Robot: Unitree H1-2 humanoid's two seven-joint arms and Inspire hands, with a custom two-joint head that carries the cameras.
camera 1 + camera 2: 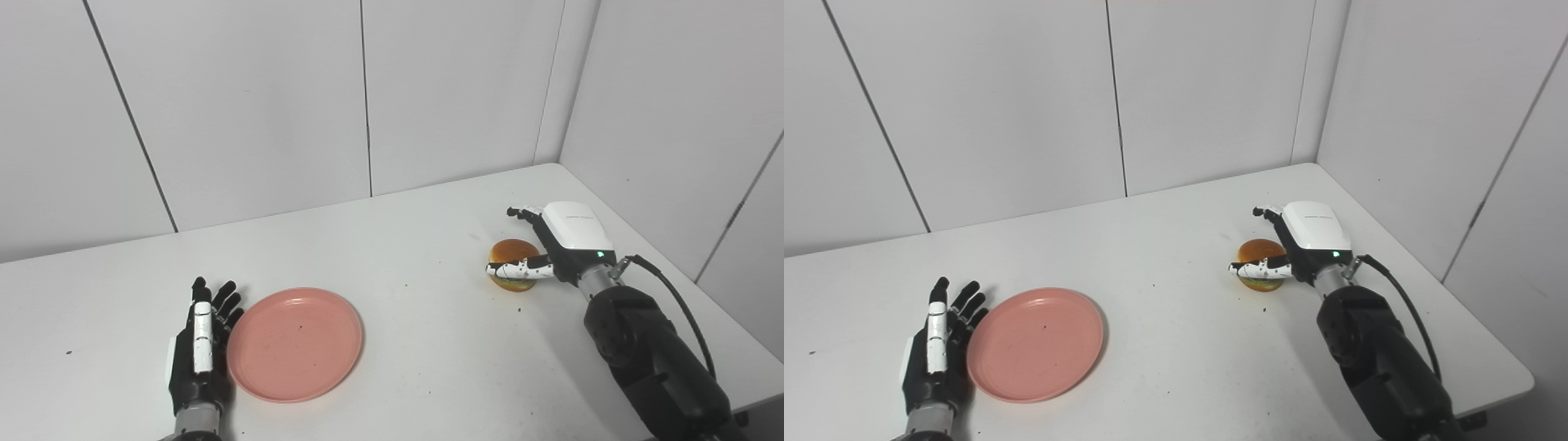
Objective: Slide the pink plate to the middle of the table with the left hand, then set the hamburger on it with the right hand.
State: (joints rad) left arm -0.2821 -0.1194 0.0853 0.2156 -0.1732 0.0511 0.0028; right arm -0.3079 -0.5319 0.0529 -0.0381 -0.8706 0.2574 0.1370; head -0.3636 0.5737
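Pink plate (294,344) lies flat on the white table (416,343), toward the near edge, left of centre. Left eye view: left hand (199,349) stands on edge w/ palm facing the plate, fingers straight, slightly fanned, holding nothing; its inner side sits right at the plate's left rim, can't tell if actually touching. Plate is bare except a tiny dark speck. Hamburger (513,264) rests on the table well apart from the plate, toward the right edge and nearer the far right corner. Right hand (554,242) comes at it from the right: thumb lies across the burger's near side, the other fingers reach past its far side, so fingers are spread around the bun; whether they grip it tight can't be told. Green light glows on the hand's white back cover. Small dark crumbs dot the surface.

Right eye view: same layout, seen from slightly to the right. Plate (1035,344) near the front edge, left hand (934,352) upright at its left rim, fingers apart. Burger (1261,263) sits on the table (1164,355) btwn thumb and fingers of the right hand (1301,242), bottom bun on the surface. Black cable loops from the right wrist back along the forearm.
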